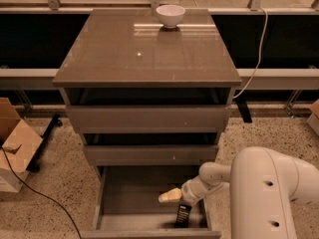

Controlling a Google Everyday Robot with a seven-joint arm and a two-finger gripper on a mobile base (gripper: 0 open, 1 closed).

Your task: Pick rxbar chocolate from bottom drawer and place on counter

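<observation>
The bottom drawer (132, 198) stands pulled open, showing its grey floor. The rxbar chocolate (183, 214), a small black bar with pale lettering, lies near the drawer's front right corner. My gripper (169, 196) reaches into the drawer from the right, its pale tip just above and left of the bar. I cannot tell whether it touches the bar. The glossy grey-brown counter (144, 49) tops the cabinet.
A white bowl (170, 15) sits at the counter's back edge. The two upper drawers (149, 118) are slightly ajar. My bulky white arm (271, 193) fills the lower right. A cardboard box (15, 143) and a black cable (40, 195) lie on the floor at left.
</observation>
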